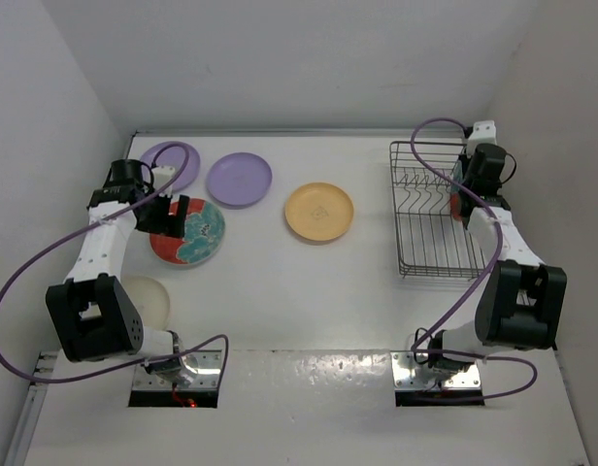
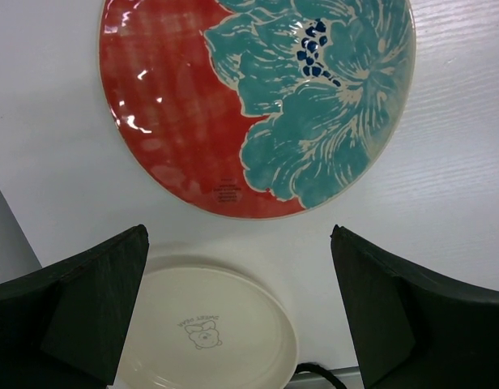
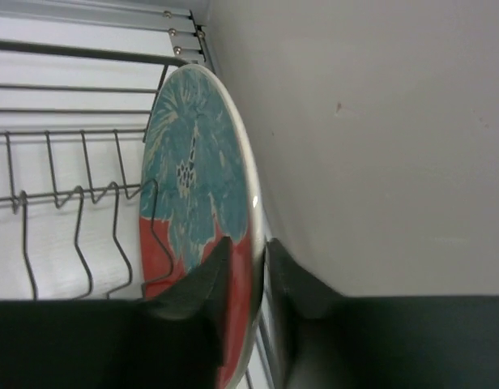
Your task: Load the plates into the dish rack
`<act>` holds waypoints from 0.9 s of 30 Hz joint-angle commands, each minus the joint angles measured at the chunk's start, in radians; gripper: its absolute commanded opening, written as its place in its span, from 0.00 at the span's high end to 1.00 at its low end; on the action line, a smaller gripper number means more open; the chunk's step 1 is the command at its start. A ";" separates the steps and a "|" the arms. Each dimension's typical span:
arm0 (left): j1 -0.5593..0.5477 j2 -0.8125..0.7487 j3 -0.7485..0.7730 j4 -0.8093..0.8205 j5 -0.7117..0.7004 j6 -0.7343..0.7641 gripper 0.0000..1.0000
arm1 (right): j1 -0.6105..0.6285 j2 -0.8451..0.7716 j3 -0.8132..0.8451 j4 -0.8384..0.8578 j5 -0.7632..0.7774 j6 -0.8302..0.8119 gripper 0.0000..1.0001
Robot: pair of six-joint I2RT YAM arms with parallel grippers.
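A red plate with a teal flower (image 1: 192,236) lies flat on the table, and fills the top of the left wrist view (image 2: 258,105). My left gripper (image 1: 167,216) hovers over its near-left rim, open and empty (image 2: 237,243). Two lilac plates (image 1: 171,163) (image 1: 239,180) and a yellow-orange plate (image 1: 319,212) lie flat further back. The grey wire dish rack (image 1: 427,254) stands at the right. My right gripper (image 1: 467,197) is just opening around the rim of a second red floral plate (image 3: 193,194), on edge at the rack's right end beside the prongs (image 3: 79,203).
A cream plate with a small printed bear (image 1: 151,299) lies beside the left arm's base, also in the left wrist view (image 2: 205,332). White walls close in at back and sides; the right wall (image 3: 379,146) is just beyond the rack.
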 commanded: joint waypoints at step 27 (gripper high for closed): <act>0.261 0.794 0.396 -0.061 0.367 0.062 0.30 | 0.411 -0.454 0.052 -0.290 -0.019 0.184 0.12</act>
